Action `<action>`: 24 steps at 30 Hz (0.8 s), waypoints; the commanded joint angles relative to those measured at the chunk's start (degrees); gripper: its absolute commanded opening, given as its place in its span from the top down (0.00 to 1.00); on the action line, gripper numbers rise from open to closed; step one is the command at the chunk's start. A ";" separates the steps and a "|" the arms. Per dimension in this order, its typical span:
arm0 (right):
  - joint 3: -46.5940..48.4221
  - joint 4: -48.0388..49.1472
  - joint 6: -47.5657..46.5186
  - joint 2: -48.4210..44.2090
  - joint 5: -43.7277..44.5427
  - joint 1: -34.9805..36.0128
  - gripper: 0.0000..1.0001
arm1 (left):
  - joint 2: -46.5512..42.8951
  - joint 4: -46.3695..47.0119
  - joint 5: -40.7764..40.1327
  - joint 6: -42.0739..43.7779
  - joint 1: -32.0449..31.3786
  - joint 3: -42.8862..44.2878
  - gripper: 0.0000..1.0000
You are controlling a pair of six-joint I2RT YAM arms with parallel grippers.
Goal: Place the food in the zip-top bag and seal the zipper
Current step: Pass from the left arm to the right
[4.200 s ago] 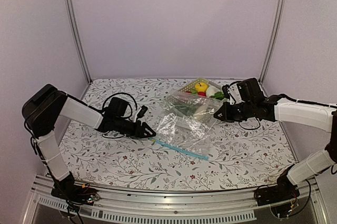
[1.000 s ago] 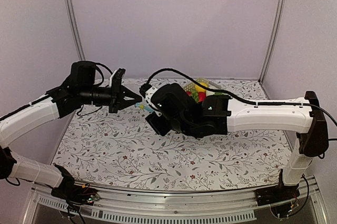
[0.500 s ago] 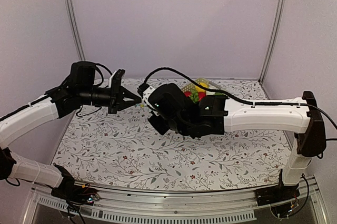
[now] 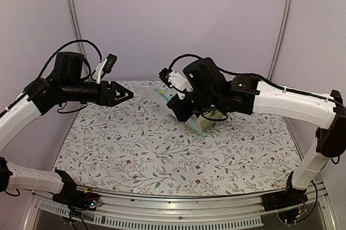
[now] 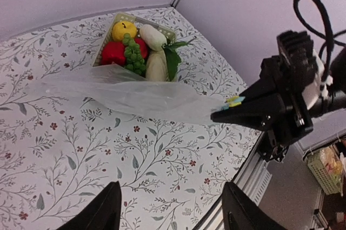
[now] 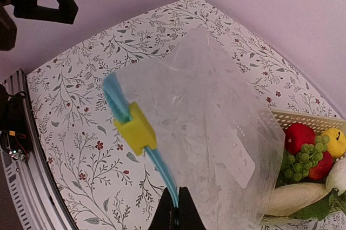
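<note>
My right gripper [image 6: 177, 202] is shut on the light-blue zipper [image 6: 162, 170] of the see-through zip-top bag [image 6: 216, 127] and holds it up off the table. A yellow slider [image 6: 135, 128] sits on the strip. The bag hangs empty, also in the top view [image 4: 197, 123] and the left wrist view [image 5: 135, 94]. The food lies in the pale green basket [image 5: 105, 44]: yellow apple [image 5: 124, 30], red piece [image 5: 112, 53], green grapes [image 5: 134, 54], white radish [image 5: 153, 35]. My left gripper [image 4: 122, 82] is open and empty, raised left of the bag; its fingers [image 5: 105, 211] stand wide apart.
The basket [image 6: 281, 115] stands at the back right of the flowered table, behind the hanging bag. The right arm [image 4: 281, 100] spans the back right. The metal front rail [image 4: 178, 216] runs along the near edge.
Both arms have risen. The right gripper has carried the bag up and to the left. The left gripper has drawn away to the left.
</note>
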 commanded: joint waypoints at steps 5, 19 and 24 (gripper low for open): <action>1.56 -9.15 3.05 -5.24 -33.49 -8.23 1.00 | -2.97 1.84 4.13 25.57 -4.84 -0.80 0.37; 12.95 -25.98 -3.03 -10.35 -45.58 -12.15 1.00 | 6.62 -3.26 5.68 34.40 -7.46 15.17 0.33; 14.43 -26.69 -3.08 -13.72 -46.64 -12.57 1.00 | 7.16 -4.01 8.78 33.12 -7.46 18.06 0.31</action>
